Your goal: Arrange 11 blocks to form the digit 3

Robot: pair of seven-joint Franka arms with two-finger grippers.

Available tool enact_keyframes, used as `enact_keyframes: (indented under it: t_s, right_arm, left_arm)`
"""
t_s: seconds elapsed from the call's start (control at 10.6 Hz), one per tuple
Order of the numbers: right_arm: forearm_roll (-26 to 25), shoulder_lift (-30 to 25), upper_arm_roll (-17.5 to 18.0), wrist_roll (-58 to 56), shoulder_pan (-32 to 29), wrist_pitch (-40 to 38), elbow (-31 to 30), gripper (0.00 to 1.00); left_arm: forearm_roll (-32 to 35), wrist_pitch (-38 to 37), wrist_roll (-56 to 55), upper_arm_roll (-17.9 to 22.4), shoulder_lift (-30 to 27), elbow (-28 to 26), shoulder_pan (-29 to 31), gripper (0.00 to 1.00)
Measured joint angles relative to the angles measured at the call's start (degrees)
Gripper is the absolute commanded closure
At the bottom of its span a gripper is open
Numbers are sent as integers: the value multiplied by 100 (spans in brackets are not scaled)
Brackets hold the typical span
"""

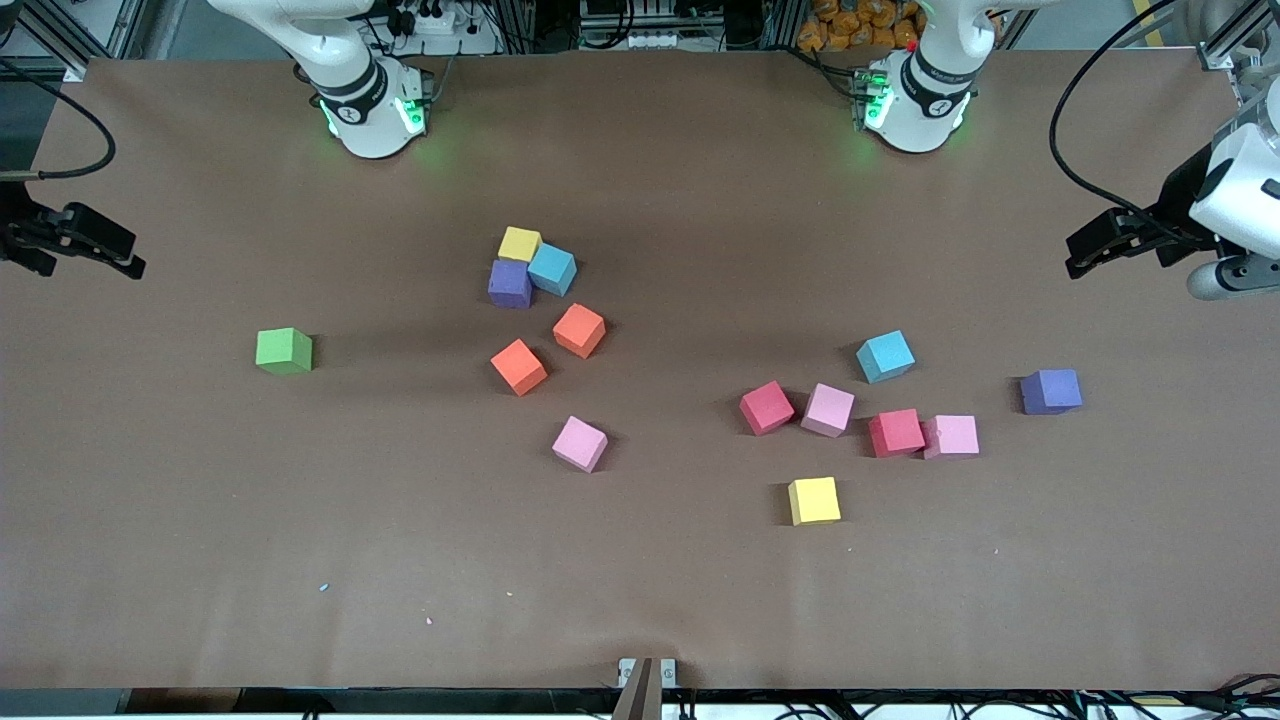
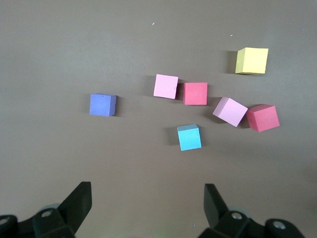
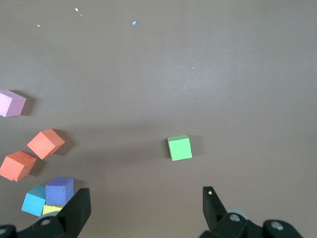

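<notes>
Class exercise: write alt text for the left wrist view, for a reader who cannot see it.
Seven foam cubes lie scattered on a brown table: two pink, two red, one light blue, one yellow, one purple. The left claw hangs open above the table, holding nothing.

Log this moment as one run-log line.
stage: not started | blocks: scattered, no digit | left hand: open, empty, table end | right hand: open, empty, table end

The table (image 1: 640,560) is brown; the blocks (image 1: 827,410) are pink, red, light blue, orange, yellow and purple; one cube (image 1: 284,351) is green.
</notes>
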Motion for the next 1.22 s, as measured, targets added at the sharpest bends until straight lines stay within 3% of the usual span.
enact_keyframes:
  t_s: [0.85,1.22]
  right_arm:
    - [0,-4,21,0,19,62,63,0]
    - [1,-17,23,0,20,57,73,0]
  left_arm:
    - [155,-2,11,-71,14,3,-110,0]
    - [201,1,13,-129,333,0,-305,0]
